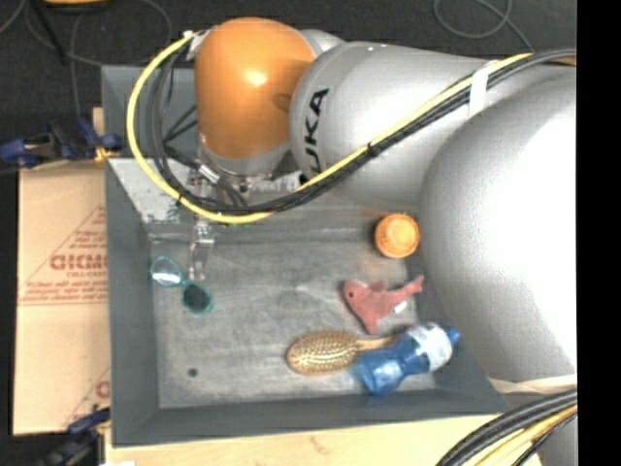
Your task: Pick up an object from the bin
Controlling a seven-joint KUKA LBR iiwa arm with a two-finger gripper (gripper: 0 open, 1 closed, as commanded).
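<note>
While the gripper [201,252] hangs low at the left side of the bin [262,304], a teal two-lobed thing [184,286] lies just under and nearer than it, long axis running far-left to near-right. Open or closed? Can't tell.

A gold oval hairbrush [325,351] lies flat. A blue bottle [400,360] lies against the hairbrush's handle, a pink toy [374,302] just behind the hairbrush, and an orange round thing [397,235] farther behind it.
</note>
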